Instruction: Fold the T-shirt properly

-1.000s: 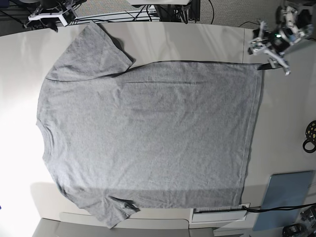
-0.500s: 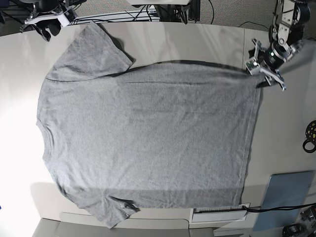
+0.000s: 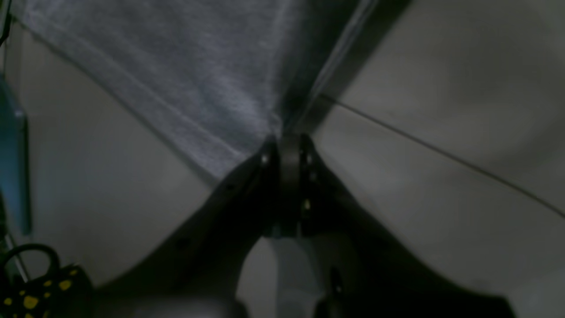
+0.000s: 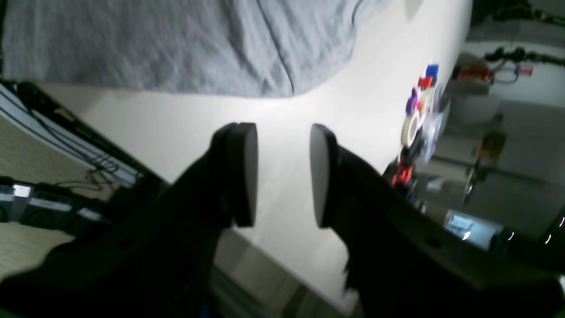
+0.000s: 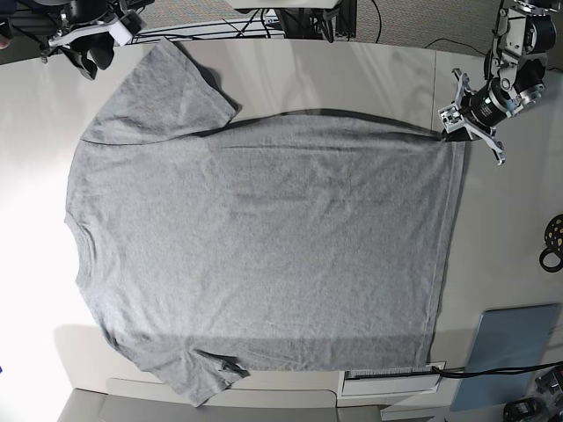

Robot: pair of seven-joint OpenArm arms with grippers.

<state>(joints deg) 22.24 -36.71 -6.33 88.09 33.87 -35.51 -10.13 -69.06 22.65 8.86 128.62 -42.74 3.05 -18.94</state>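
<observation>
A: Where is the shirt?

B: Spread flat on the table, plain grey side up. Neck end toward the left of the base view, hem toward the right. One sleeve points to the upper left, the other lies at the bottom edge with a small crease.

A: Left gripper?

B: At the shirt's upper-right hem corner in the base view. In the left wrist view its jaws are pressed together on the hem corner, with cloth fanning away from the tips. The fabric edge next to it casts a dark shadow, so the corner looks raised off the table there.

A: Right gripper?

B: Near the table's upper-left corner in the base view, just off the upper sleeve. Jaws spread, nothing between the pads; bare table shows through the gap. The sleeve edge lies beyond the tips, apart from them.

A: Other items noted?

B: Blue-grey pad at lower right, well apart from the hem. A black ring-shaped object at the right edge; in the left wrist view a dark object with yellow spots shows at lower left, too blurred to name. A thin seam line crosses the table left of the left gripper in the base view.
</observation>
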